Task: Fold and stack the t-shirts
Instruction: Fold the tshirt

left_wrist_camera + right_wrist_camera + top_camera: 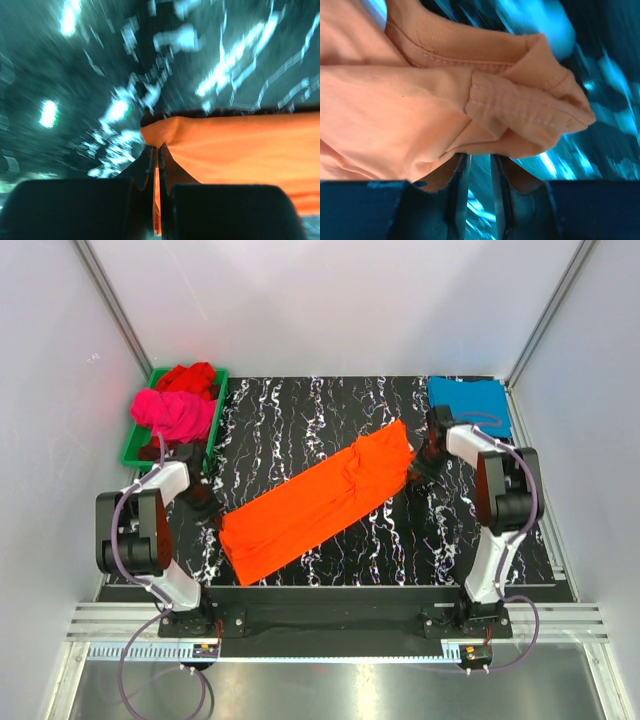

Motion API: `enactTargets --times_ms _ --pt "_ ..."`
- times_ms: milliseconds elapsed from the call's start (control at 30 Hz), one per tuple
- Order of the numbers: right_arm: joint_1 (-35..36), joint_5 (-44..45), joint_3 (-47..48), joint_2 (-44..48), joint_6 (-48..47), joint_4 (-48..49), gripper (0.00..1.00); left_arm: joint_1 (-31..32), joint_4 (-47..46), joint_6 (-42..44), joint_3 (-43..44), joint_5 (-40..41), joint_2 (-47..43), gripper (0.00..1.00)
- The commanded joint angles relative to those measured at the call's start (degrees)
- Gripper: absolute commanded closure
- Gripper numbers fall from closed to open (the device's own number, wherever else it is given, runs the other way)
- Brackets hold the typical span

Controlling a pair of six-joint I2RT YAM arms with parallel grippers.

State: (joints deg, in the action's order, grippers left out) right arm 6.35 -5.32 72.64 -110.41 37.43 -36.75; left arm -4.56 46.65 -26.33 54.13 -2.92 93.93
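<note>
Black marbled table (300,420), white walls (330,300), green tray (130,445) far left. Our left gripper (156,152) pinches the orange t-shirt (315,502); right gripper (479,162) narrow, hold unclear to us.

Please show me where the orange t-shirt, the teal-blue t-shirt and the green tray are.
orange t-shirt (315,500): top view, middle of the long strip.
teal-blue t-shirt (468,402): top view, centre of the cloth.
green tray (131,452): top view, near left corner of its rim.
</note>
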Motion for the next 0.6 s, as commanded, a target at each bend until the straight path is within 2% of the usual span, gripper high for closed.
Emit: enactTargets --times_ms 0,133,233,267,300,367,400,467,533,567 --pt "0.24 3.3 8.72 -6.91 -4.29 2.4 0.69 0.07 -3.75 -6.79 -3.93 -9.12 -4.53 1.0" --pt "0.24 2.68 25.33 -17.78 -8.68 -0.77 0.68 0.43 -7.36 -15.92 -11.3 -14.29 -12.69 0.96" --pt "0.15 2.25 39.11 -24.13 -13.15 -2.35 0.65 2.18 -6.14 -21.11 -13.43 -12.65 -17.36 0.8" --pt "0.07 0.16 43.94 -29.81 -14.56 -3.05 0.65 2.88 -5.88 -22.53 -14.91 -12.73 -20.34 0.68" --pt "0.07 -1.08 55.21 -33.17 -16.06 -5.93 0.64 4.19 -5.79 -23.85 -15.63 -13.34 -21.58 0.61" --pt "-0.02 -3.02 68.09 -43.98 -19.49 -10.07 0.64 6.83 -5.52 -27.19 -16.33 -14.22 -24.39 0.58" --pt "-0.11 -3.72 78.77 -46.88 -20.2 -13.49 0.63 9.63 -5.35 -27.81 -15.81 -14.13 -24.93 0.58" --pt "-1.68 -7.39 82.91 -50.5 -18.89 -14.23 0.63 12.98 -5.52 -27.99 -13.97 -12.56 -25.46 0.57" --pt "-2.65 -9.17 76.28 -45.11 -16.18 -11.43 0.63 15.89 -3.95 -23.37 -8.45 -7.93 -22.84 0.52" --pt "-3.35 -9.88 71.72 -42.11 -15.55 -6.63 0.62 16.16 -2.98 -21.07 -5.82 -6.59 -21.17 0.51"
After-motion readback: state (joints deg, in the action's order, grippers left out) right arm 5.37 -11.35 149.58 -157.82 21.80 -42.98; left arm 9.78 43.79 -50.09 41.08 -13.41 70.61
